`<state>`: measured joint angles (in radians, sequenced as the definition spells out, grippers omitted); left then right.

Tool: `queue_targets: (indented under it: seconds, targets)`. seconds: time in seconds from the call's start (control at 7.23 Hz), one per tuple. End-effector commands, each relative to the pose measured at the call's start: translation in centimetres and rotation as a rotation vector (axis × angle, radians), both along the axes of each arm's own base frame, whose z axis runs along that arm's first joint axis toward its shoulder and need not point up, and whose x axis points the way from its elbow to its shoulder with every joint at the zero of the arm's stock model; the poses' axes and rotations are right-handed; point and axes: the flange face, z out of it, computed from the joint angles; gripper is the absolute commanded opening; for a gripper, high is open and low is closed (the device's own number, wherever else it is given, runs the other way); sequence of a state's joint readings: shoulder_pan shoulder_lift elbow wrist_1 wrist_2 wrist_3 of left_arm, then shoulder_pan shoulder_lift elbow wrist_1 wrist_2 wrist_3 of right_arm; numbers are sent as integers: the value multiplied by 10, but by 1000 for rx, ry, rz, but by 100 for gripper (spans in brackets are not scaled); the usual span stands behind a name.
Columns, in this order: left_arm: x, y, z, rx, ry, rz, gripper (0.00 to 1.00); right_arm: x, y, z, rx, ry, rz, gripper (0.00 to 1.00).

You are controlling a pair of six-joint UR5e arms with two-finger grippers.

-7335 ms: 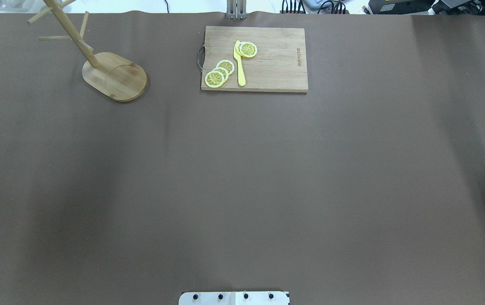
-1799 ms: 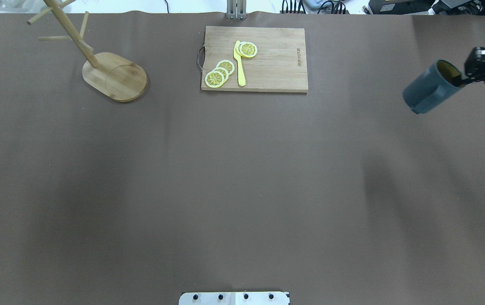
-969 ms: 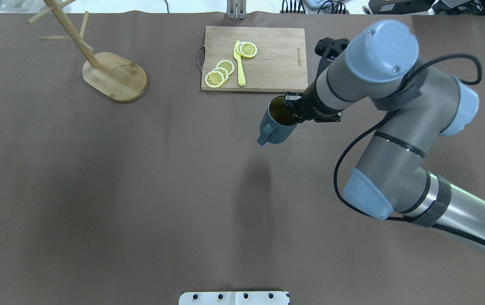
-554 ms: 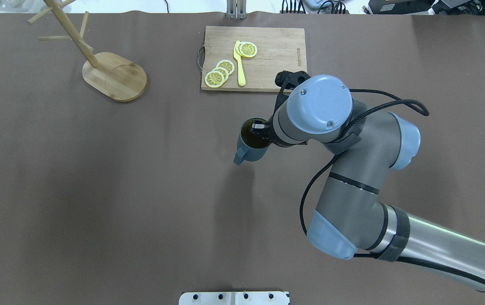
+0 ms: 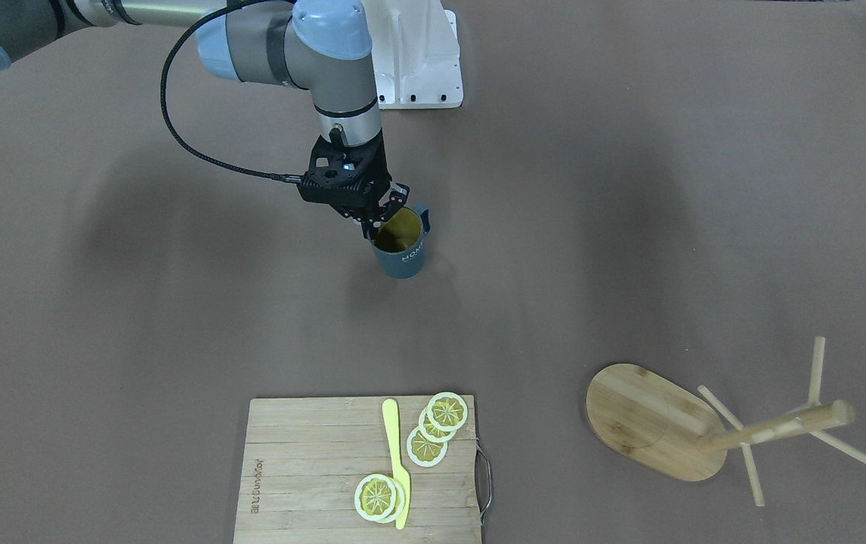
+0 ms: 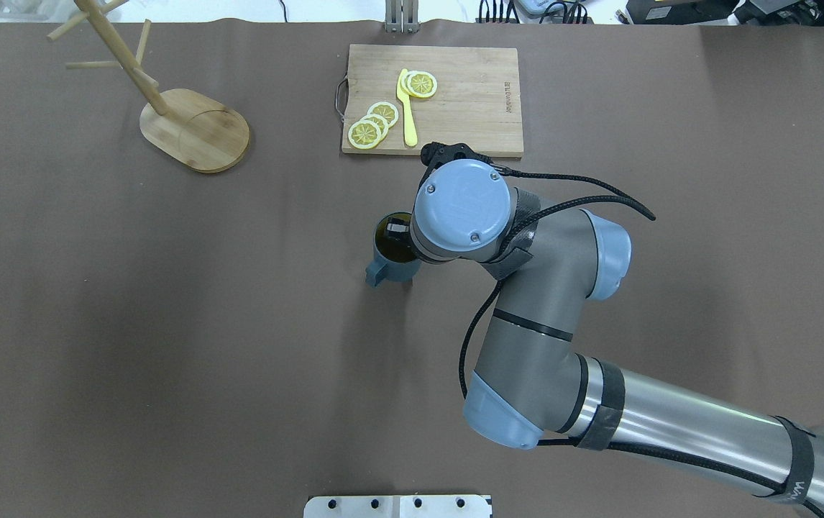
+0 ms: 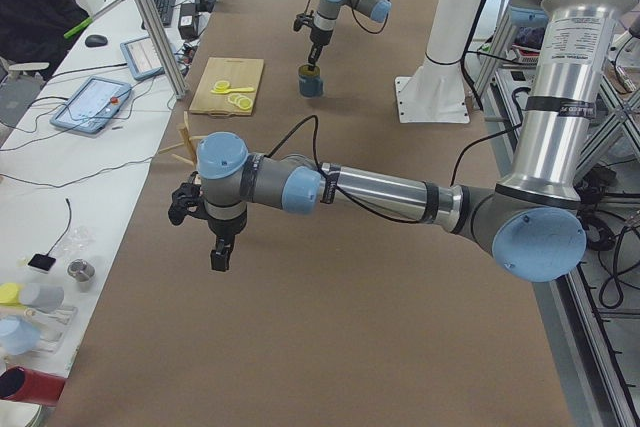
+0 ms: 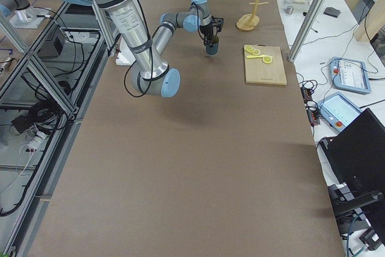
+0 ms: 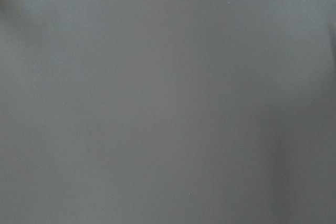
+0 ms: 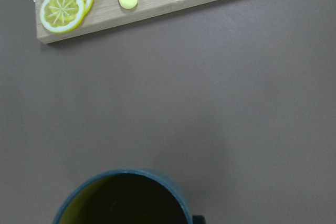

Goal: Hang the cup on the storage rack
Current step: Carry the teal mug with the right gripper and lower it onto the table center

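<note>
The cup (image 6: 385,263), dark slate-blue with a yellow inside, is upright at the middle of the table, on it or just above it. Its handle points toward the robot's left and near side. My right gripper (image 5: 381,220) is shut on the cup (image 5: 401,257), one finger inside the rim and one outside. The cup's rim fills the bottom of the right wrist view (image 10: 126,195). The storage rack (image 6: 195,129) stands at the far left, well apart from the cup, and also shows in the front view (image 5: 648,419). My left gripper (image 7: 219,255) hangs over the table's left end; I cannot tell its state.
A wooden cutting board (image 6: 455,108) with lemon slices (image 6: 374,122) and a yellow knife (image 6: 406,108) lies at the far middle, just beyond the right arm's wrist. The left wrist view shows only bare brown table.
The right arm came in from the right edge with the cup, carried it left and toward the robot, and lowered it upright to the table's middle.
</note>
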<state>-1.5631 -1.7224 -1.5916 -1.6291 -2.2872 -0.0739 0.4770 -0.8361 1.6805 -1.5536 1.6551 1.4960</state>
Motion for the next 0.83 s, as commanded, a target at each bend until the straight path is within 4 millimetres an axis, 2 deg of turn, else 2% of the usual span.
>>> queue_targets:
  seconds: [0.0,0.28,0.42,0.55,0.69]
  targets:
    - [0,-1,4,-8,0,0,97,-10,-4,8,-13,21,2,0]
    - [0,-2,7,-14,0,0,97,-13,-6,9,-15,27,1,0]
    - [0,-2,6,-13,0,0,97,-14,-6,6,-13,22,1,53]
    - [0,-2,6,-13,0,0,98,-15,-7,2,-11,18,1,99]
    - [0,-5,-1,1,0,-1,98,-14,-6,-6,-7,7,3,100]
